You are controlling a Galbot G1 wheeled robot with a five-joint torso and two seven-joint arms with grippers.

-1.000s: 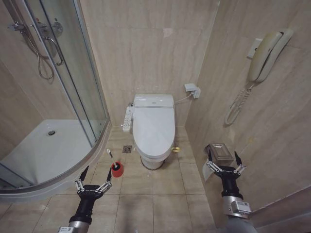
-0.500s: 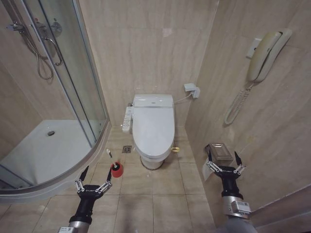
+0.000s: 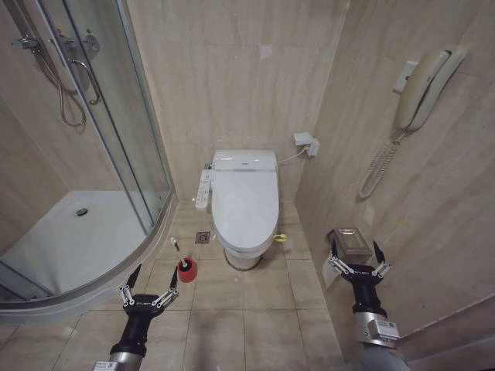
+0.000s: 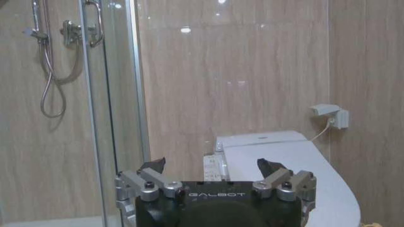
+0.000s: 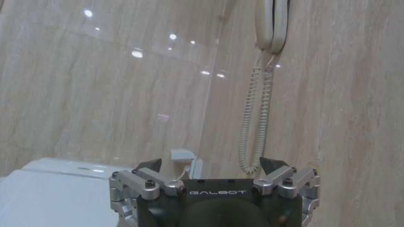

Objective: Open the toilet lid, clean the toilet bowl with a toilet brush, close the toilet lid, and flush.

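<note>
The white toilet lid [image 3: 245, 202] lies shut over the toilet bowl, which is hidden beneath it, against the back wall. In the left wrist view the toilet lid [image 4: 296, 170] shows beyond my fingers. On the floor left of the toilet stands the toilet brush [image 3: 184, 265], white handle up in its red holder. My left gripper [image 3: 148, 282] hangs open just in front of the brush, empty. My right gripper [image 3: 356, 256] is open and empty too, held near the right wall. Each wrist view shows its own gripper spread wide: the left gripper [image 4: 213, 165] and the right gripper [image 5: 216, 165].
A glass shower cabin [image 3: 93, 170] with a white tray [image 3: 69, 243] fills the left. A wall phone [image 3: 421, 89] with coiled cord and a metal paper holder [image 3: 349, 241] hang on the right wall. The control panel [image 3: 203, 188] sits at the toilet's left side. A floor drain [image 3: 203, 237] lies nearby.
</note>
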